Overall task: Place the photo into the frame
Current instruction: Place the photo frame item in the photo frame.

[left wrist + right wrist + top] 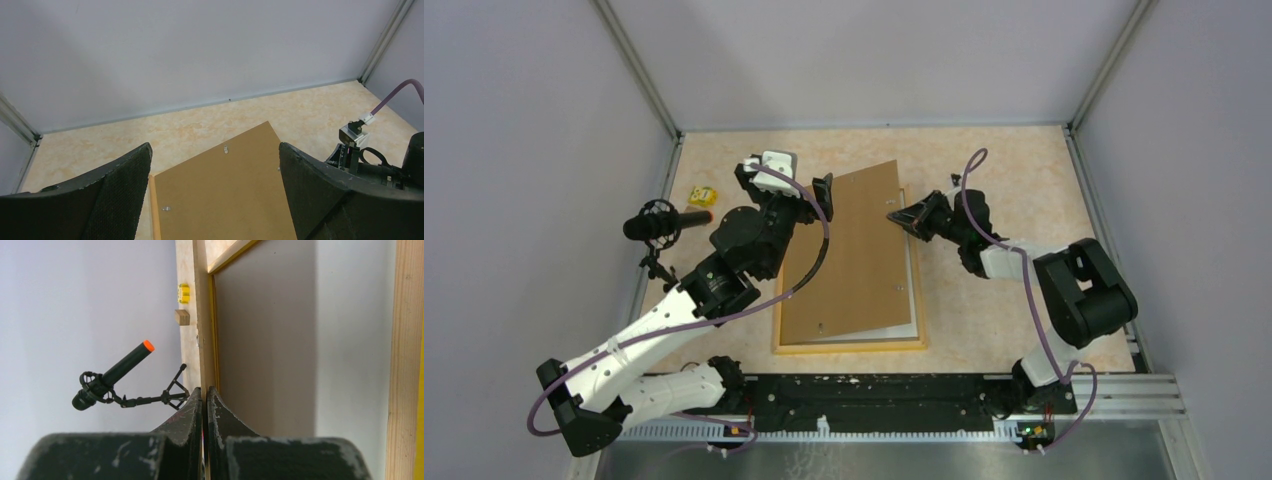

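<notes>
On the bench (1004, 170), the photo (913, 300) appears seated in the frame (849, 347); the backing board (864, 250), clamped tilted in the right jaws, left jaws apart, must next be lowered squarely.

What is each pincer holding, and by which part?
The right pincer pinches the brown backing board by its right edge, toward the far end. The left pincer stands open and holds nothing.

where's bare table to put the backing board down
Bare: the far strip of table behind the backing board, and the near-right patch between the frame and the right arm. Crowded on the left: left gripper, microphone, small yellow item.
</notes>
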### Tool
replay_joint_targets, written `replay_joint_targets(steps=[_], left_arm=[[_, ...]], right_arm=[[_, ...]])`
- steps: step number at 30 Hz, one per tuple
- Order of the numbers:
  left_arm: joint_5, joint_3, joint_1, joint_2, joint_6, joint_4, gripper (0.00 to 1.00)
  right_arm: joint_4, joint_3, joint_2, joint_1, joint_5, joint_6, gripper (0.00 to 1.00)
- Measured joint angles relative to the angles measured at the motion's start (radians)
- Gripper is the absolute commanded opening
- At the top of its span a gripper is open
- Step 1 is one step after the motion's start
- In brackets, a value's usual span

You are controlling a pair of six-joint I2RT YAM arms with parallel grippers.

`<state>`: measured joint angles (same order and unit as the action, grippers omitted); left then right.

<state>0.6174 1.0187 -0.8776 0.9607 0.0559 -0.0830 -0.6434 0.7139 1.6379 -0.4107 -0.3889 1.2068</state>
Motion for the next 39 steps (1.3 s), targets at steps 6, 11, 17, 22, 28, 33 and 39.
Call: replay_joint_targets(steps=[6, 11, 17, 22, 28, 33, 39], left_arm=[[0.000, 0.000, 0.000, 0.000, -0.001, 0.000, 0.99], [-0.004, 0.000, 0.000, 0.000, -0.002, 0.000, 0.99], [-0.011, 0.000, 0.002, 0.000, -0.003, 0.000, 0.99], [-0.018, 0.000, 0.006, 0.000, -0.005, 0.000, 0.99], [-0.022, 0.000, 0.007, 0.000, -0.006, 0.000, 0.99], [-0.025, 0.000, 0.012, 0.002, -0.009, 0.000, 0.99], [-0.026, 0.000, 0.013, 0.007, -0.010, 0.000, 0.99]], right_arm=[[0.001, 0.000, 0.000, 0.000, 0.001, 0.000, 0.00], [0.005, -0.002, 0.000, 0.000, 0.003, -0.001, 0.00], [0.013, -0.014, -0.004, 0.000, 0.007, -0.002, 0.00], [0.021, -0.017, -0.004, -0.002, 0.006, -0.002, 0.00], [0.024, -0.020, -0.005, -0.002, 0.006, -0.004, 0.00], [0.031, -0.017, -0.002, -0.002, 0.003, -0.020, 0.01], [0.069, 0.016, 0.043, -0.002, -0.016, -0.049, 0.13]])
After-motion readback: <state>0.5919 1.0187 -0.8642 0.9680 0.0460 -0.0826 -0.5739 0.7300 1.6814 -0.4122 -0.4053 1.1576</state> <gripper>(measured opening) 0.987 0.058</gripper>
